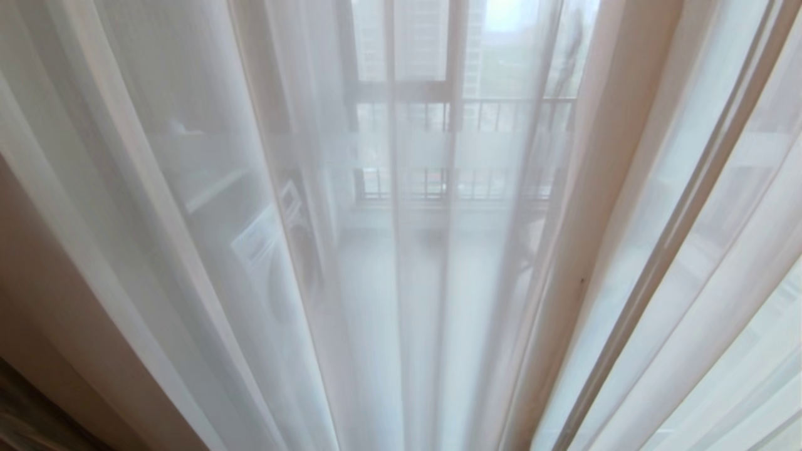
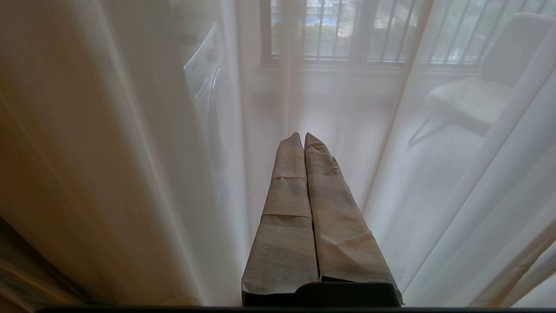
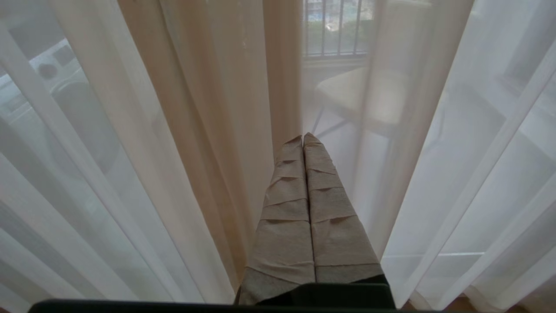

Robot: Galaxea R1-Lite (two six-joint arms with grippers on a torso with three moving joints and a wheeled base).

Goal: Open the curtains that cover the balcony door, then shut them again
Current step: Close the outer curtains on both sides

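The curtains are drawn across everything ahead of me. The sheer white voile (image 1: 401,282) hangs in long folds, and a thicker beige layer (image 1: 44,300) shows at the left edge. Through the voile I dimly make out the balcony door (image 1: 413,150) by its frosted white band. Neither gripper appears in the head view. In the left wrist view my left gripper (image 2: 302,135) points at the voile (image 2: 434,195), its tape-wrapped fingers pressed together with nothing between them. My right gripper (image 3: 302,136) is likewise shut and empty before the voile (image 3: 469,165), beside a beige fold (image 3: 208,108).
Behind the curtain a white washing machine (image 1: 263,250) stands on the left of the balcony. A pale chair (image 2: 473,100) stands on the right. A black-framed window with railing bars (image 1: 476,116) closes the far side.
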